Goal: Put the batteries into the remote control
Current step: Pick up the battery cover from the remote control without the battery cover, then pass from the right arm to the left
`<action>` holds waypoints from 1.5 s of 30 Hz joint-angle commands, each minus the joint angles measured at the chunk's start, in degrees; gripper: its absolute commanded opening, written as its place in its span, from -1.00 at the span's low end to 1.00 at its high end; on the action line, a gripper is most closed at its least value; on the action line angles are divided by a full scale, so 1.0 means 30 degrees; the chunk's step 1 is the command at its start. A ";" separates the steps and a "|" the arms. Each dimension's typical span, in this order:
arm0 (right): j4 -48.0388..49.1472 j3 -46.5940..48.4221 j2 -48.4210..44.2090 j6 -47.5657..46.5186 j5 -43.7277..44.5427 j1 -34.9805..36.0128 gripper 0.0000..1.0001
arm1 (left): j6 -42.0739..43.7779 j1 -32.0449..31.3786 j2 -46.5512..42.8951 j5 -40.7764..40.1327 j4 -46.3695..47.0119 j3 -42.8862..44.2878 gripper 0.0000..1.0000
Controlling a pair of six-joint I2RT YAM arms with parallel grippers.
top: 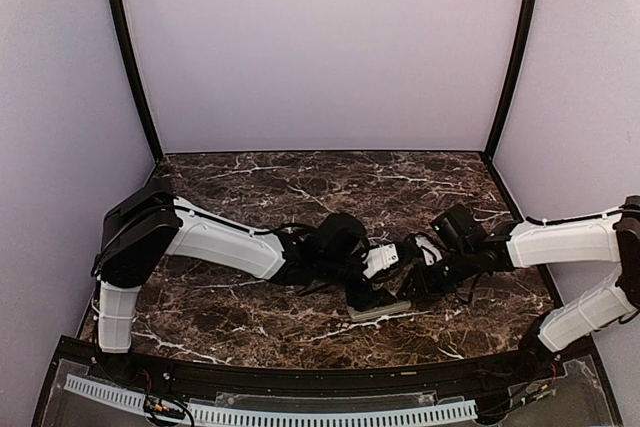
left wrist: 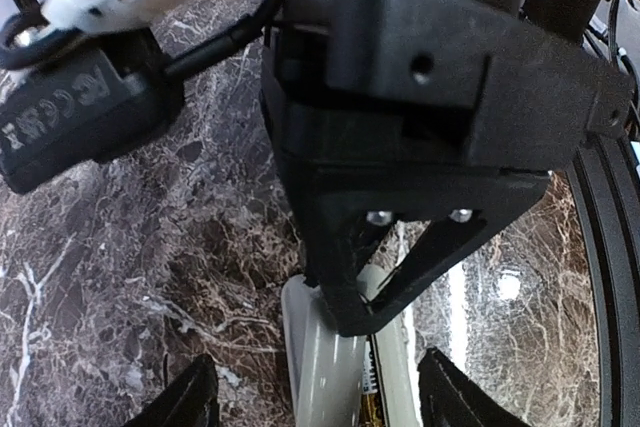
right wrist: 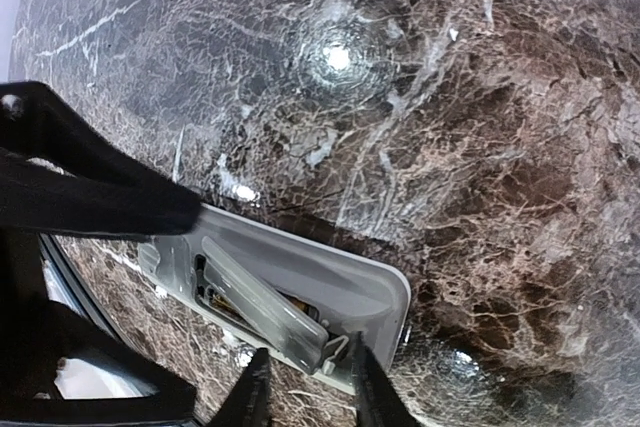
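The light grey remote control lies back-up on the marble table between both arms. In the right wrist view its battery cover sits tilted over the open compartment, with the clip end raised. A brownish-gold glint of a battery shows under the cover; the batteries are otherwise hidden. My right gripper is narrowly open, and its fingertips straddle the cover's clip end. My left gripper is wide open, with its fingers on either side of the remote. The right gripper's black finger reaches down onto the remote.
The dark marble table is walled by lilac panels at the back and sides. A black rail runs along the near edge. Both grippers crowd the remote at centre.
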 commanded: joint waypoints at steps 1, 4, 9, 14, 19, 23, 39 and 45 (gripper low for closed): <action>0.1023 -0.0254 0.0432 -0.0161 -0.0439 -0.0169 -0.58 | 0.0422 -0.0184 0.0613 0.0844 -0.1144 0.0633 0.35; 0.1315 -0.0307 0.0569 -0.0248 -0.0659 -0.0229 -0.68 | 0.0427 -0.0204 0.0821 0.0751 -0.1369 0.0676 0.32; 0.1398 -0.0239 0.0521 -0.0339 -0.0973 -0.0213 -0.83 | 0.0304 -0.0205 0.0945 0.1021 -0.1615 0.0640 0.24; 0.1005 0.0076 0.0244 -0.0612 -0.1147 -0.0231 -1.00 | 0.0223 -0.0205 0.0947 0.1181 -0.1739 0.0601 0.17; 0.0263 0.0485 -0.0042 -0.0953 -0.1319 -0.0249 -1.00 | 0.0245 -0.0205 0.0904 0.1190 -0.1955 0.0675 0.18; -0.0027 0.0671 -0.0023 -0.1212 -0.1568 -0.0270 -1.00 | 0.0309 -0.0205 0.0716 0.1103 -0.2018 0.0709 0.22; -0.0242 0.1031 -0.0011 -0.1199 -0.3094 -0.0357 -1.00 | 0.0954 -0.0203 0.0906 0.0615 -0.1560 0.0602 -0.05; -0.0238 0.0907 -0.0261 -0.1006 -0.3176 -0.0391 -1.00 | 0.0981 -0.0205 0.0917 0.0980 -0.1229 0.0500 -0.32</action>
